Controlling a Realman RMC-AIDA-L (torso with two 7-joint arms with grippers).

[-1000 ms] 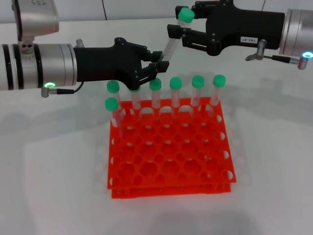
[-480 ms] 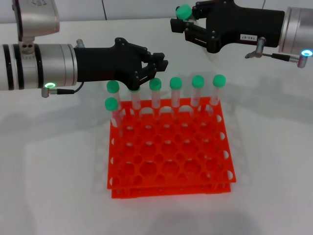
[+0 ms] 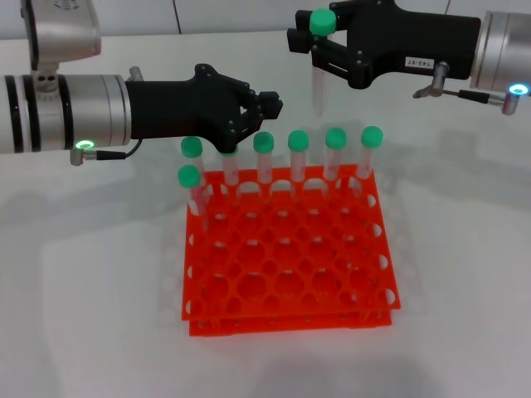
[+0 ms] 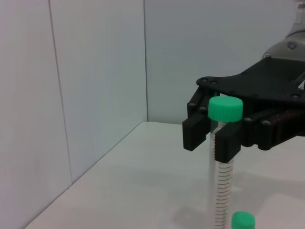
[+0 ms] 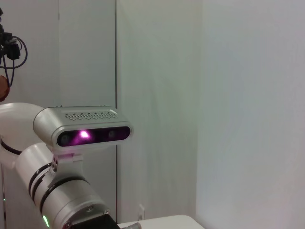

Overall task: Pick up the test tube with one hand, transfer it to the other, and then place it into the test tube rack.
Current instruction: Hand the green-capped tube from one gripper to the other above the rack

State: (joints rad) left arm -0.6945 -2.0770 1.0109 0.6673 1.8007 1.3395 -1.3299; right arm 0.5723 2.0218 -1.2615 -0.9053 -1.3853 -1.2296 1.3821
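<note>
An orange-red test tube rack (image 3: 286, 249) on the white tabletop (image 3: 91, 290) holds seven green-capped tubes (image 3: 299, 157), six along its far row and one just in front at the left end. Above its far side, the right pincer (image 3: 318, 46), bearing a small white printed label too small to read, grips the test tube (image 3: 319, 70) upright just below its green cap. The unlabelled left pincer (image 3: 267, 106) reaches level from the left over the left half of the rack's far side, its fingers nearly together and holding nothing.

White table (image 3: 91, 290), orange-red test tube rack (image 3: 286, 274) standing directly on it
</note>
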